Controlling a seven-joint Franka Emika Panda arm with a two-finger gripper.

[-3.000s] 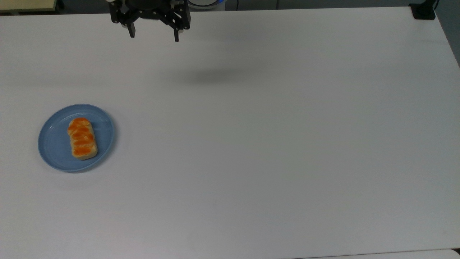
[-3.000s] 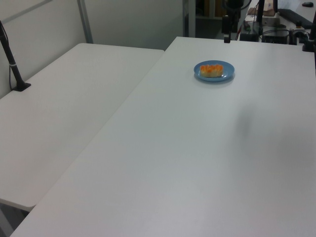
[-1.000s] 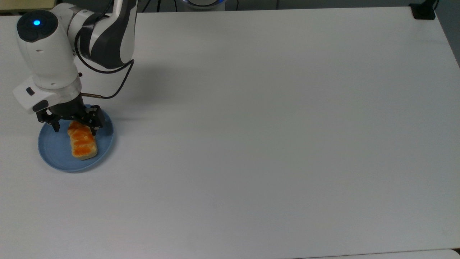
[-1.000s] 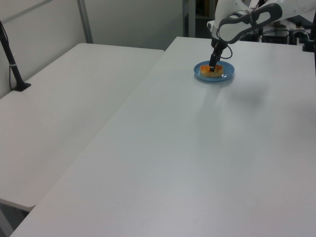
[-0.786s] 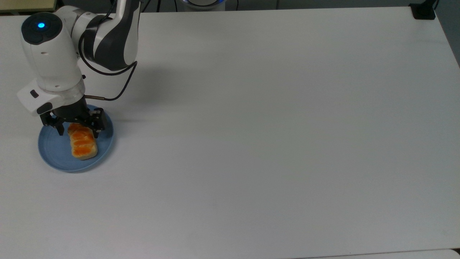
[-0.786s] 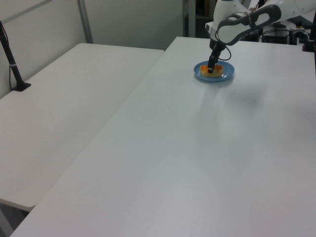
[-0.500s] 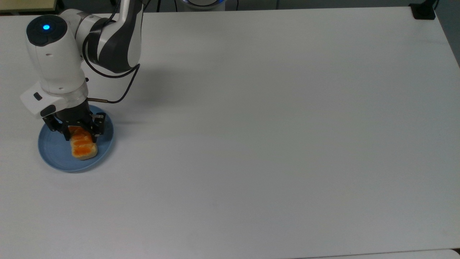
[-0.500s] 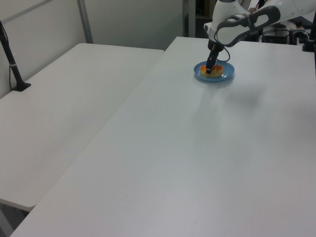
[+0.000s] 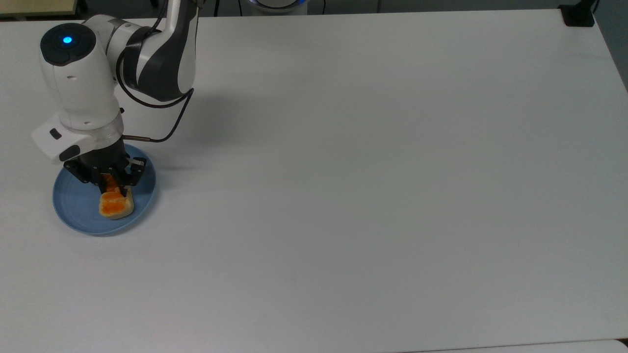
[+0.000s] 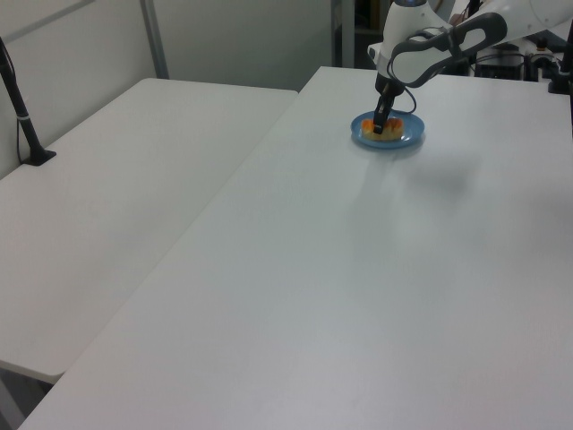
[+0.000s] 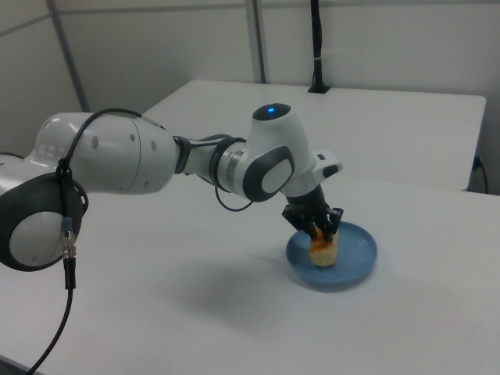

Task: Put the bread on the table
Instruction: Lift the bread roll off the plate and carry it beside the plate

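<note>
Bread first, though the account runs from big to small. White table: broad, bare, plenty of landing room toward the top view's right. Franka arm: reaching down over the round light-blue plate near the top view's left edge. Plate: flat on the table, carrying the loaf. Bread: small oblong loaf, pale sides, glossy orange braided top, lying on the plate, its far end hidden under the wrist. Gripper: lowered onto the loaf, one black finger on each long side, apparently closing on it; whether fully clamped, cannot tell from these views.

Judged step: securing the grasp before lifting. To do well: squeeze across the narrow width, near the loaf's middle rather than its end, so no tipping on the way up. Gentle force only, soft crumb likely to dent. Lift straight up until clear of the plate's raised rim, then carry sideways to bare tabletop. Risk: dragging the plate along if a fingertip presses its surface.
</note>
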